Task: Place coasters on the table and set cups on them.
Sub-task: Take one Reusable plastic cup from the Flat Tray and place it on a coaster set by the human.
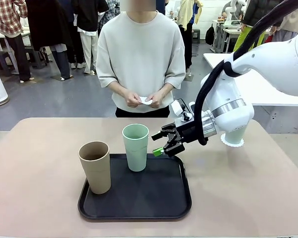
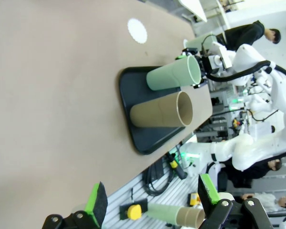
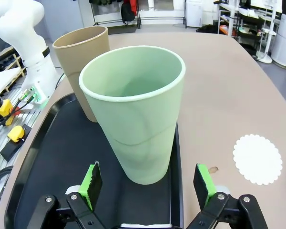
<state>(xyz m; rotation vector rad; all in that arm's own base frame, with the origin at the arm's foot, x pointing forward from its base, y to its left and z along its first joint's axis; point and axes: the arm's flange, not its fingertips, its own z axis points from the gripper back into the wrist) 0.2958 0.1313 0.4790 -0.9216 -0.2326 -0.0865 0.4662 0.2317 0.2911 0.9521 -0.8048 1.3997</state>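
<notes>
The left gripper [image 2: 151, 198] hangs with its fingers spread wide, well apart from the tray. On the beige tabletop [image 1: 35, 163], a tan cup [image 1: 95, 168] stands upright at the left of the black tray [image 1: 139, 203], with a mint cup [image 1: 135, 148] at the tray's far middle. Across the tabletop, a person's hands [image 1: 133, 99] hold a white coaster [image 1: 146, 100]. The right gripper [image 1: 157, 144] sits just right of that mint cup, fingers spread, not touching it. A bare coaster [image 3: 257, 159] lies on the tabletop beside the tray. Far right, a second mint cup [image 1: 234, 135] stands on a lacy coaster [image 1: 232, 145].
</notes>
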